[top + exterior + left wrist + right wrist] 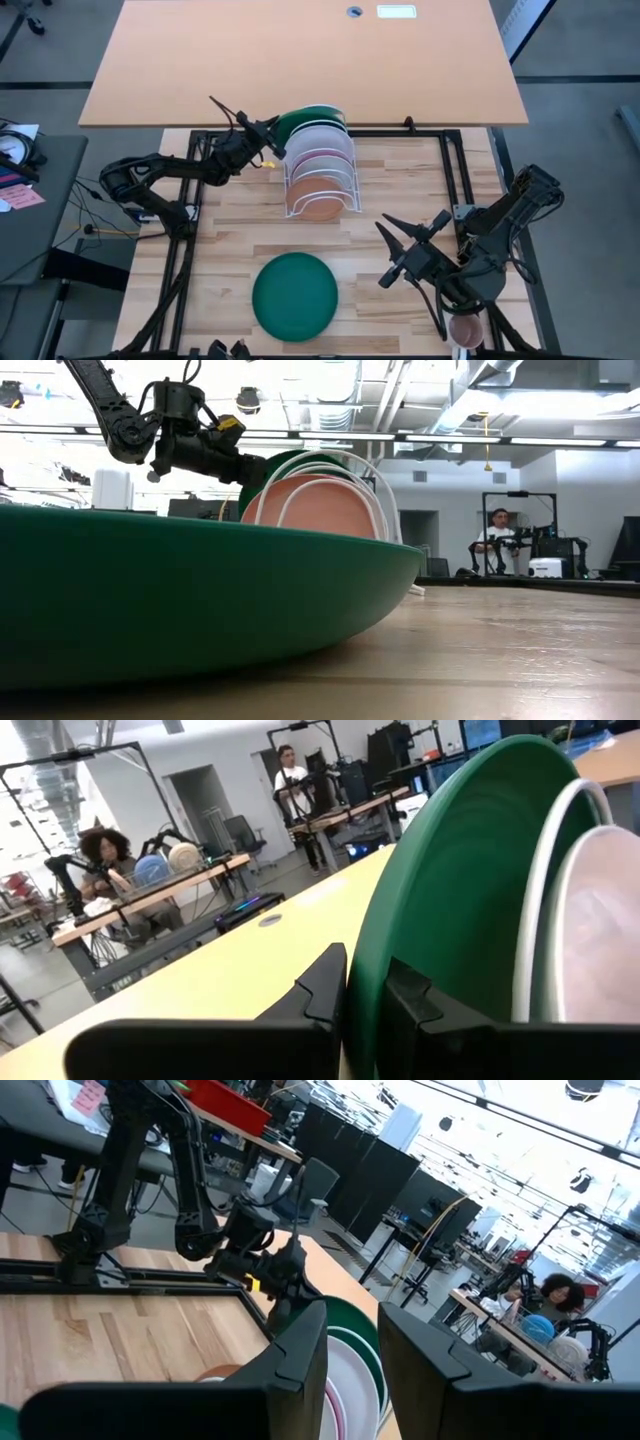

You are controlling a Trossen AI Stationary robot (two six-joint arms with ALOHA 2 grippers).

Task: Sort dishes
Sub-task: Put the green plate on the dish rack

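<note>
A white wire rack [320, 180] stands at the far middle of the table. Upright in it are a terracotta plate [320, 207] nearest, then a pink plate [320, 165], a white plate [322, 133] and a dark green plate [312, 116] at the far end. My left gripper [275, 140] reaches in from the left, shut on that green plate's rim. A second dark green plate [295, 295] lies flat on the near middle of the table. My right gripper [392, 252] hangs open above the table's right part with nothing between its fingers. My left gripper pinches the dark green plate's rim [365, 995] on the plate's left side, one finger [322, 982] on its far face and one on its near face. The fingers come in roughly level from the table's left. The plate stands upright at the rack's far end; its lower edge is hidden behind the other plates.
A small pinkish mug [465, 328] sits at the table's near right edge under the right arm. A large tan desk [300, 60] lies beyond the far edge. Bare wood shows between the rack and the flat green plate. People sit at benches in the room behind.
</note>
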